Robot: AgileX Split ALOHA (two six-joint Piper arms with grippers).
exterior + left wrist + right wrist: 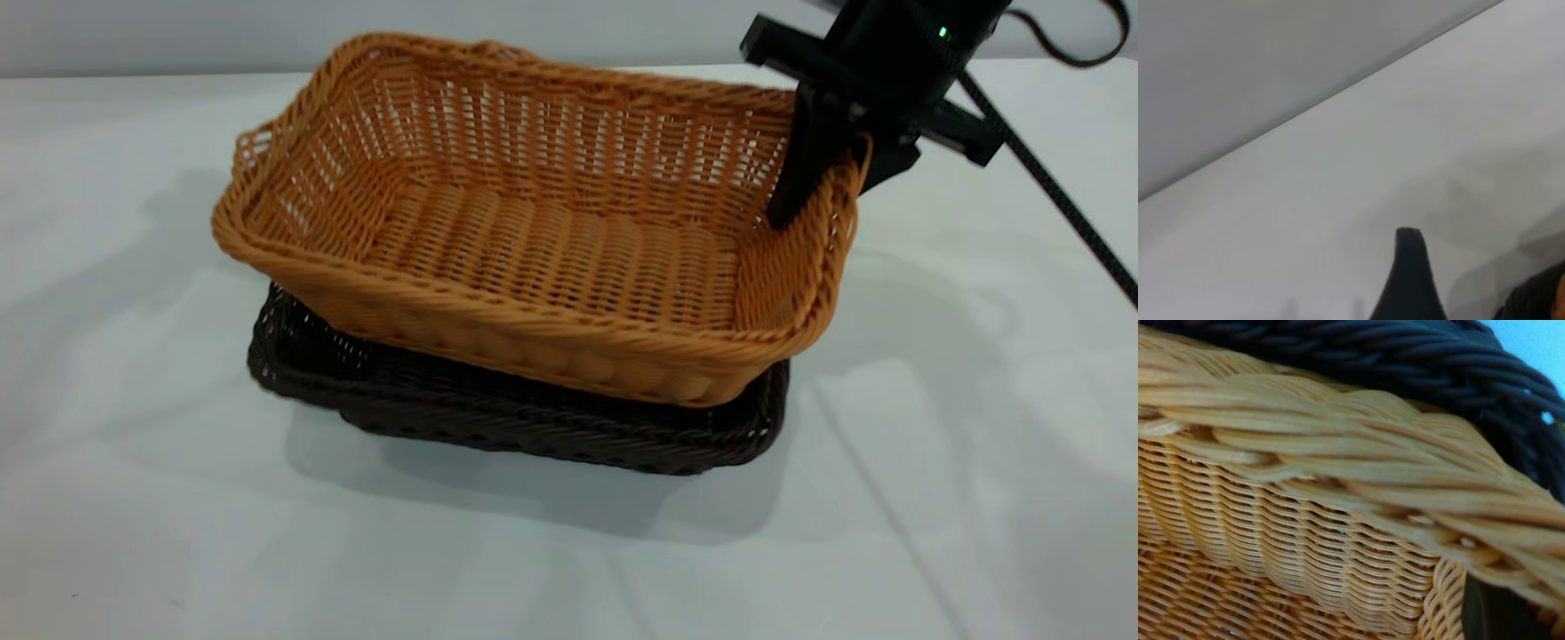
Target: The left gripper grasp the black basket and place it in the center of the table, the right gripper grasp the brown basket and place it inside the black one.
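Note:
The brown basket (542,240) hangs tilted over the black basket (533,427), which rests on the white table (133,498). Its right end is raised and its lower side sits at the black rim. My right gripper (831,196) is shut on the brown basket's right end wall, one finger inside and one outside. The right wrist view shows the brown braided rim (1338,453), the black basket (1405,353) behind it and a finger (1498,613). My left gripper is outside the exterior view. One of its fingers (1408,280) shows above bare table, with the black basket's edge (1535,300) beside it.
A black cable (1058,196) runs from the right arm across the table's right side. The table's far edge meets a grey wall (267,27). Bare white table lies in front of and to both sides of the baskets.

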